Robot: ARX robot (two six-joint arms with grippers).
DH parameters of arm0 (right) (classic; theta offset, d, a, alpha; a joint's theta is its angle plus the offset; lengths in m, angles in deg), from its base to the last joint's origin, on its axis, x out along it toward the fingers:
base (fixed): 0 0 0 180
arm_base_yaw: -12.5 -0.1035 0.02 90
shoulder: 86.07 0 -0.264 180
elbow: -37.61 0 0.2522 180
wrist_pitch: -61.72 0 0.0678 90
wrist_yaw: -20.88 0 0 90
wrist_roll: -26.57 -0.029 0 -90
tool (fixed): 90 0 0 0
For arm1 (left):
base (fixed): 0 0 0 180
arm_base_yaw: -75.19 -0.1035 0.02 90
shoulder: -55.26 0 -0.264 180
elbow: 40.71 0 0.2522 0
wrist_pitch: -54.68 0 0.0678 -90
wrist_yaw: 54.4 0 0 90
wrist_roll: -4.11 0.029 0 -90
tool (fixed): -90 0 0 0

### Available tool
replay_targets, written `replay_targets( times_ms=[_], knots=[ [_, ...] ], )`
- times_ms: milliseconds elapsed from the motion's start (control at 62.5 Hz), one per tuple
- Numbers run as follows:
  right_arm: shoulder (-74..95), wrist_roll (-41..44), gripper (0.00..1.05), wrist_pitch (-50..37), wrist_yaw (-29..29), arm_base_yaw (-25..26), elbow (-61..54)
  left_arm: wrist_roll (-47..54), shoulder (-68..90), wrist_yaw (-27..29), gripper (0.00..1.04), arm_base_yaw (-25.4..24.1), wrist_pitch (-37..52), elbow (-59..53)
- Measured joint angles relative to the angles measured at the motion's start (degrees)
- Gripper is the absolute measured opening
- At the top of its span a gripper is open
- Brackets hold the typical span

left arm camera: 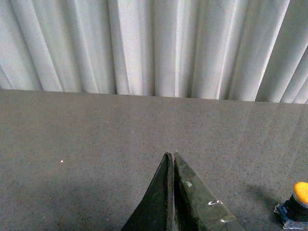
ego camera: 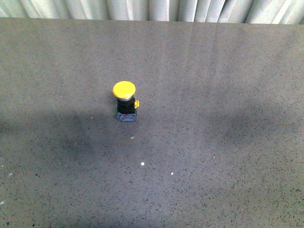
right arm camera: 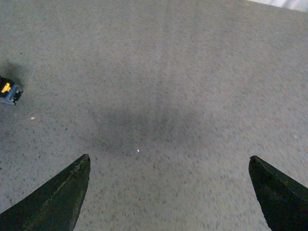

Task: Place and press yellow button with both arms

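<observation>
The yellow button [ego camera: 125, 100] stands upright on the grey table [ego camera: 213, 95], its round yellow cap on a black body with a blue-grey base. Neither arm shows in the front view. In the left wrist view my left gripper [left arm camera: 171, 155] is shut, fingers pressed together with nothing between them, and the yellow button [left arm camera: 297, 206] sits apart at the frame's edge. In the right wrist view my right gripper [right arm camera: 169, 158] is open wide over bare table. Only the base of the yellow button [right arm camera: 8, 91] shows there, far off to one side.
A white pleated curtain [ego camera: 152, 9] hangs behind the table's far edge; the left wrist view shows the curtain [left arm camera: 154, 48] too. Small white specks [ego camera: 142, 164] lie on the grey speckled surface in front of the button.
</observation>
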Motion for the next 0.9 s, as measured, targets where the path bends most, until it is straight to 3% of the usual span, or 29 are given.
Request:
replay_targets(
  times_ms=[128, 304, 528, 849, 897],
  knots=[
    [15.96, 0.55, 0.96, -3.65, -1.68, -7.93, 7.82, 0.02, -5.14, -0.02, 0.01, 0.0, -4.7, -0.02],
    [30.25, -2.27, 0.94, -1.81, -2.4, -16.41, 19.45, 0.02, -10.71, 0.0, 0.01, 0.0, -9.68, -0.04],
    [43.15, -7.93, 0.57, 2.82, -3.58, -23.19, 35.3, 0.04, -17.03, 0.0, 0.01, 0.0, -15.82, -0.04],
    [51.34, -12.83, 0.02, 7.15, -1.95, -28.0, 44.41, 0.07, -23.87, 0.0, 0.01, 0.0, -22.56, -0.04],
    [51.76, -13.31, 0.01, 7.43, -1.95, -28.15, 44.72, 0.07, -24.57, 0.0, 0.01, 0.0, -23.23, -0.04]
  ],
)
